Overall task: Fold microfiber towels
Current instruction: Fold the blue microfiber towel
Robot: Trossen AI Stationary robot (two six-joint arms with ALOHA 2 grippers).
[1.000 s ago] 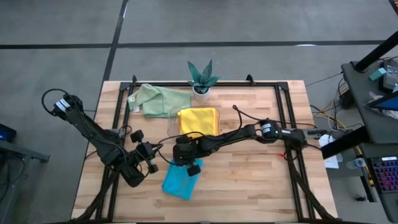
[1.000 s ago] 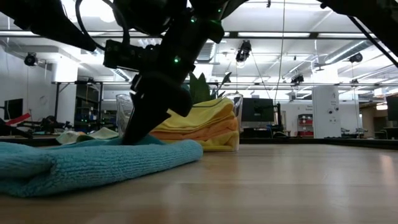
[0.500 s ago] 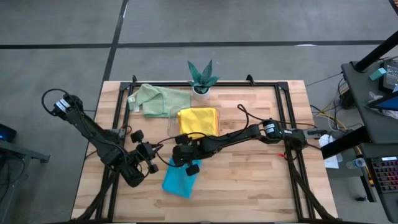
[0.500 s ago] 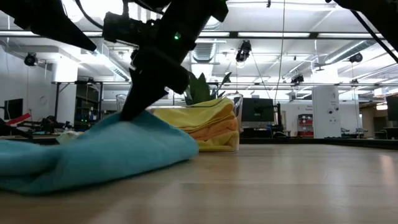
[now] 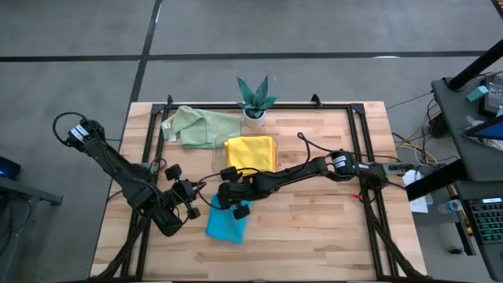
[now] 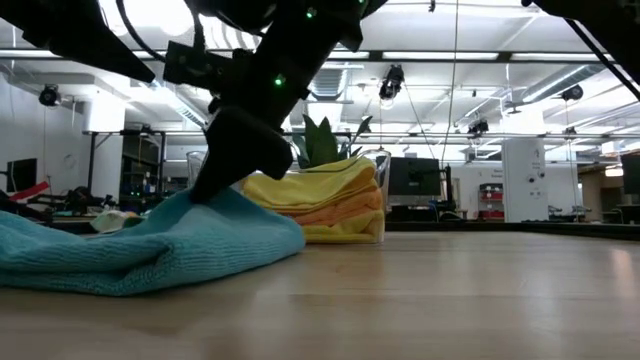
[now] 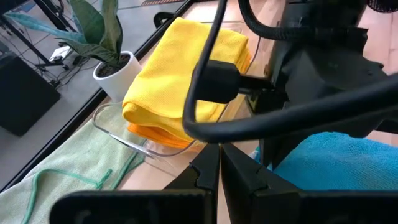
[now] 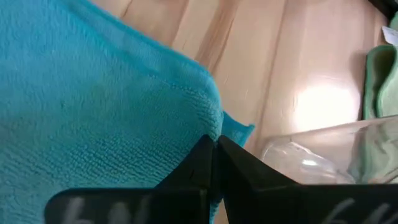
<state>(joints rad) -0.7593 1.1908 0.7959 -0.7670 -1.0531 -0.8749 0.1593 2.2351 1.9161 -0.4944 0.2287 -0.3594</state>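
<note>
Wooden table (image 5: 314,228): teal towel (image 5: 226,226), green towel (image 5: 196,126), tray (image 5: 220,149), plant (image 5: 255,98).

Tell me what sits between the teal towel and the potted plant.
In the high view, the clear tray with its stacked yellow towel lies between the teal towel and the potted plant; the right gripper, pinching the teal towel, crosses there too.

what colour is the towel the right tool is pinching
Teal-blue. The right tool is shut on the towel, clearest in the right wrist view.

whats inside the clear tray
The clear plastic tray holds a folded stack: a yellow towel on top and an orange towel beneath it. Low view shows more yellow under the orange; further layers are hidden.
</note>
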